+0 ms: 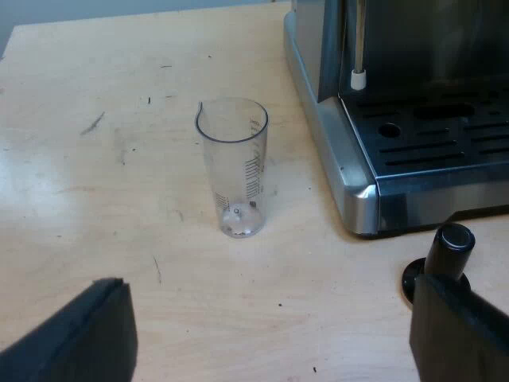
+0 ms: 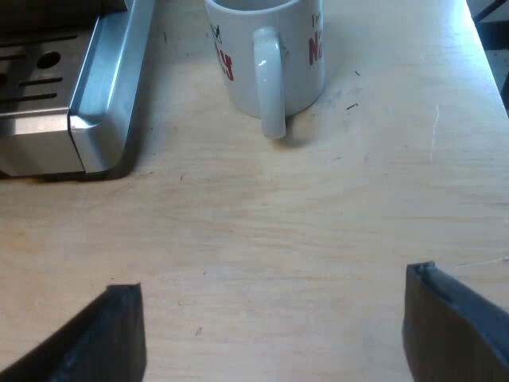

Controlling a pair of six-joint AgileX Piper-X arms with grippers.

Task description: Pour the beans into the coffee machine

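A clear measuring glass [image 1: 235,163] with printed scale marks stands upright on the wooden table, beside the espresso machine [image 1: 398,119]. It looks nearly empty, with a few dark specks at its bottom. My left gripper [image 1: 274,334] hovers open short of the glass, with nothing between its fingers. A tamper with a black knob [image 1: 445,255] stands by one left fingertip, at the machine's drip tray corner. My right gripper [image 2: 274,334] is open over bare table, short of a white mug [image 2: 266,52] with red lettering.
The machine's steel drip tray corner [image 2: 87,119] lies near the mug. A thin steam wand with a white tip [image 1: 358,76] hangs over the drip tray grille. The light wooden table [image 2: 318,223] spreads between the mug and my right fingers.
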